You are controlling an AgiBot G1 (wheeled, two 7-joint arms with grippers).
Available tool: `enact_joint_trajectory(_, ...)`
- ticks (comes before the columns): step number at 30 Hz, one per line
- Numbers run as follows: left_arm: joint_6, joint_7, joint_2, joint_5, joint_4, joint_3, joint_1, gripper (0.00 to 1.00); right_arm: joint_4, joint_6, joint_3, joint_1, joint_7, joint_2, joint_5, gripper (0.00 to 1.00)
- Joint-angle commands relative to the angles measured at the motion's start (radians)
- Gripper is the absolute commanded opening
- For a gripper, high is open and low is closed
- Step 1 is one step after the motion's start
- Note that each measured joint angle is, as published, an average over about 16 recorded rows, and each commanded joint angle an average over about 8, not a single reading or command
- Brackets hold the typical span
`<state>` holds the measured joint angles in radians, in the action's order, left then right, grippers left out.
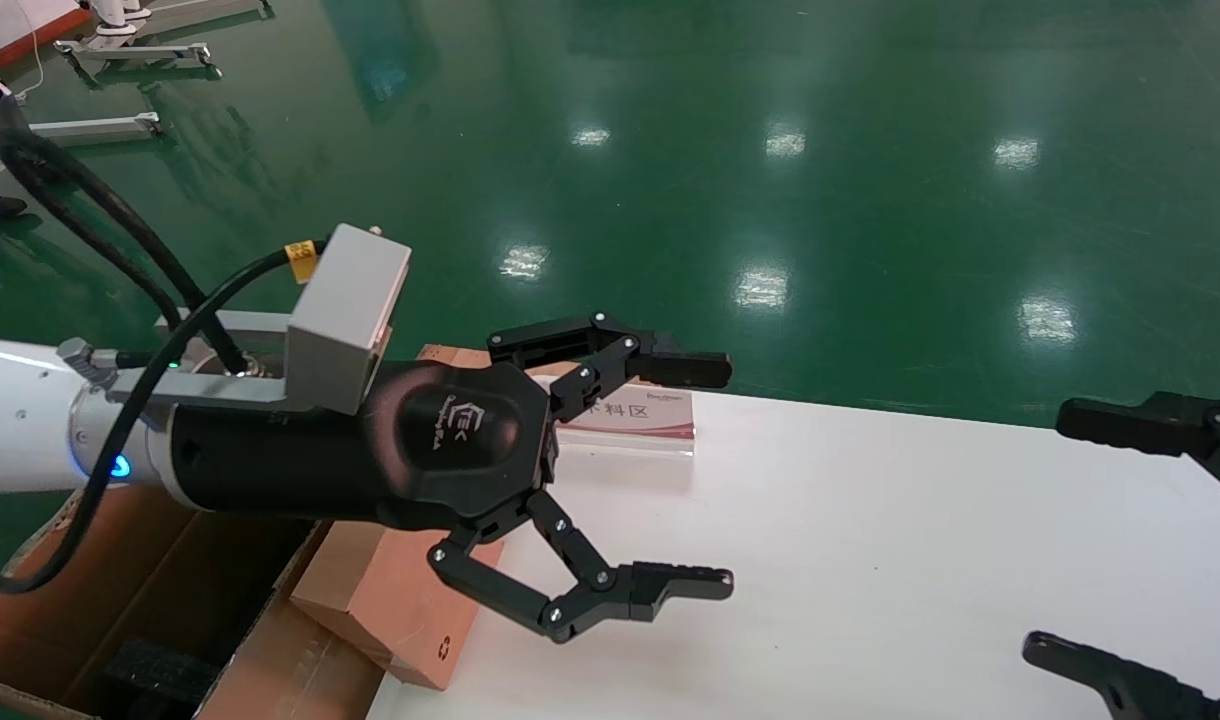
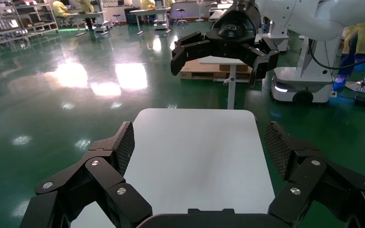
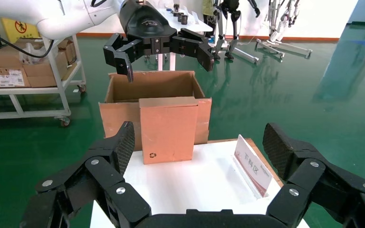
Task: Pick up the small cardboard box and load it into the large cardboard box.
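The small cardboard box [image 3: 168, 128] stands ungrasped at the white bench's [image 1: 870, 560] end, against the large cardboard box [image 3: 119, 90]. The left gripper [image 1: 695, 475] hovers above it, wide open and empty; the right gripper [image 3: 197, 147], equally spread, faces it. The pick-up is unstarted: next, close in around the carton.

Smooth cardboard box [image 3: 168, 129] (glossy floor [image 1: 770, 150]).

We find the small cardboard box [image 1: 385, 600] beneath the left gripper [image 1: 705, 475], the large cardboard box [image 1: 170, 600] (foam inside) behind.
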<state>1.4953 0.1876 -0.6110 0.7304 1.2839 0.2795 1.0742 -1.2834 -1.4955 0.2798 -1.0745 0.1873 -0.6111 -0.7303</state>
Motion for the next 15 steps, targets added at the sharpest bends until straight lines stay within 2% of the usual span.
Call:
enact_joint_trajectory(1, 0.0, 0.0, 0.0, 0.0, 0.0, 0.0, 0.0, 1.0, 0.0, 0.0, 0.0, 0.0, 0.0, 0.0, 0.0, 1.0)
enact_joint_trajectory(15, 0.0, 0.002, 0.001, 0.008, 0.001, 0.004, 0.001, 1.0, 0.0, 0.0, 0.0, 0.0, 0.0, 0.0, 0.0, 1.0)
